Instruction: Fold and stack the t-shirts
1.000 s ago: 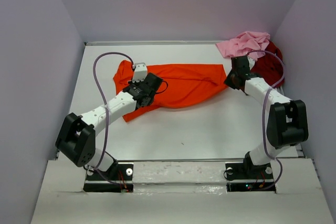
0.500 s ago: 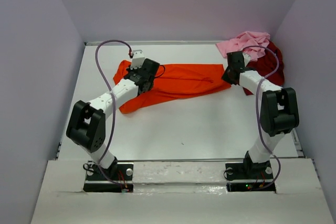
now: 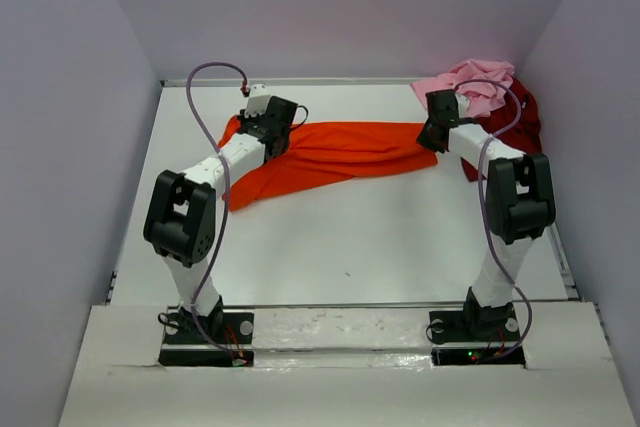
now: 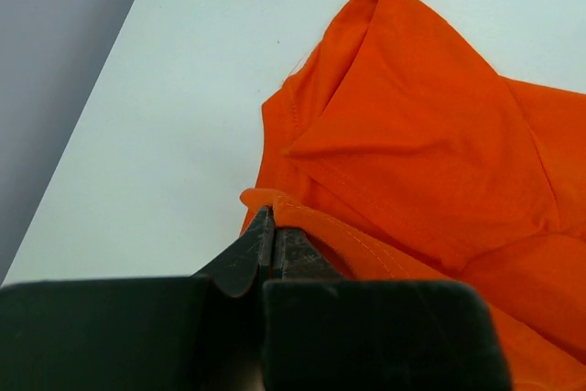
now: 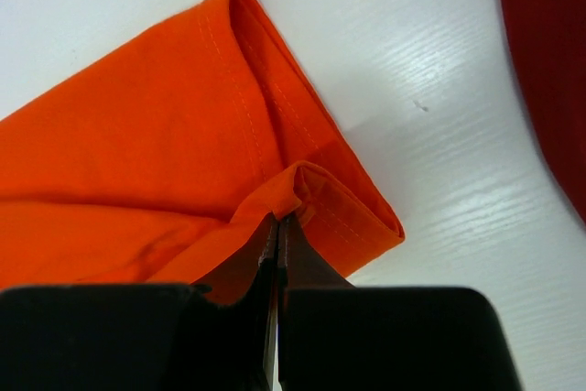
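Note:
The orange t-shirt [image 3: 340,152] lies stretched sideways across the far half of the table. My left gripper [image 3: 262,132] is shut on its left edge, pinching a hemmed fold [image 4: 302,222]. My right gripper [image 3: 432,139] is shut on its right edge, pinching a hemmed fold [image 5: 302,185]. The pink t-shirt [image 3: 468,82] lies crumpled in the far right corner on top of the dark red t-shirt [image 3: 520,122], which also shows in the right wrist view [image 5: 549,61].
Grey walls [image 3: 70,147] enclose the white table [image 3: 350,247] on the left, back and right. The arm bases sit at the near edge.
Both grippers have moved toward the far wall, folding the orange shirt over itself and pulling it into a narrower, tauter band.

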